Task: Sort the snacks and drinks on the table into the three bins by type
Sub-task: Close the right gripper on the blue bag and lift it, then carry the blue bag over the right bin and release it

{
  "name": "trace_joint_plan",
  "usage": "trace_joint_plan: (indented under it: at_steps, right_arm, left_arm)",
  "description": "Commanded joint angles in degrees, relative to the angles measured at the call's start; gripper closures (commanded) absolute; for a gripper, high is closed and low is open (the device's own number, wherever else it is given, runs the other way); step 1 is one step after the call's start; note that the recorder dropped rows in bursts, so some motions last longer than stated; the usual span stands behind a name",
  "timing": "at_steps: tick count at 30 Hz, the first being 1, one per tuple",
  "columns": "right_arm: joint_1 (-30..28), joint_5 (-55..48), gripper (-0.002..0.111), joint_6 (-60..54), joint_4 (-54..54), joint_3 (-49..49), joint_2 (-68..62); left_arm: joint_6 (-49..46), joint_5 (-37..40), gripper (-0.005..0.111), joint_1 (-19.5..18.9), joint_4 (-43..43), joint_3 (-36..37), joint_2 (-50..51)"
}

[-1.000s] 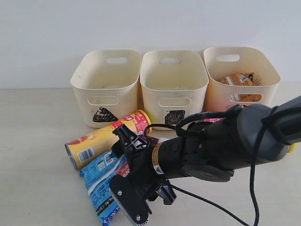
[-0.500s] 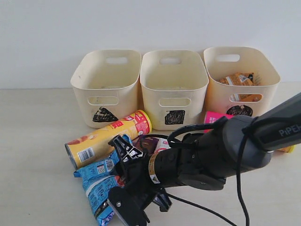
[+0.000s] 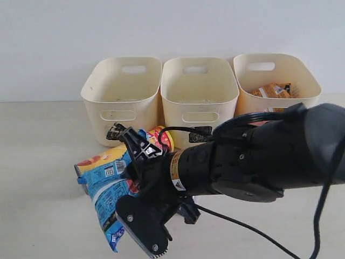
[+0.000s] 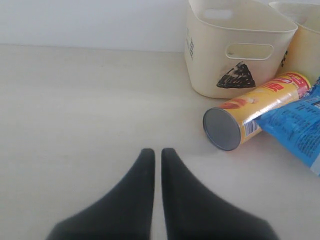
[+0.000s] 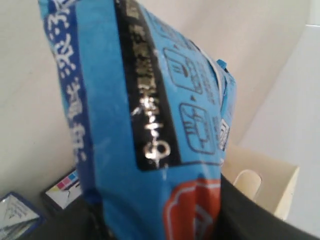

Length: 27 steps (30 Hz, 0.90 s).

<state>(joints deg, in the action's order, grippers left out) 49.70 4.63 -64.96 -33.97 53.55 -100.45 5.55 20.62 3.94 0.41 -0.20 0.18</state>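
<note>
My right gripper [image 3: 135, 186] is shut on the blue crinkly packets [image 3: 108, 189] and holds them off the table [image 3: 38, 162], in front of the triangle bin [image 3: 123, 97]. In the right wrist view the blue packets [image 5: 140, 115] fill the frame between the dark fingers [image 5: 260, 220]. The yellow chip tube [image 3: 97, 161] lies behind them, partly hidden. My left gripper [image 4: 157, 152] is shut and empty, low over bare table, well short of the yellow tube [image 4: 250, 115] and the triangle bin [image 4: 235, 45].
The square bin [image 3: 199, 97] stands in the middle and the circle bin [image 3: 275, 81] on the right, with an orange-brown bag [image 3: 272, 90] inside. The right arm's black body [image 3: 259, 162] hides the table in front of them. A small carton's end [image 5: 62, 190] shows below the packets.
My right gripper has closed on the blue packets and lifted them off the table, up and toward the bins. The left gripper's state is unchanged.
</note>
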Motion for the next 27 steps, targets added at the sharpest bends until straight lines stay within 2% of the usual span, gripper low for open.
trace_joint_plan:
  at_steps: [1,10,19,27]
  right_arm:
    - [0.18,-1.34,0.108,7.88,0.92,-0.33,5.11]
    - [-2.14,-3.28,0.108,32.03,0.92,-0.22,12.78]
    - [-14.22,-6.58,0.108,51.74,1.15,2.95,15.17]
    - [-25.37,-6.84,0.108,57.92,4.13,8.46,14.7]
  left_arm:
    - [0.48,0.03,0.103,-0.16,0.29,0.2,-0.18]
    - [0.48,0.03,0.103,-0.16,0.29,0.2,-0.18]
    - [0.48,0.03,0.103,-0.16,0.29,0.2,-0.18]
    - [0.48,0.03,0.103,-0.16,0.29,0.2,-0.18]
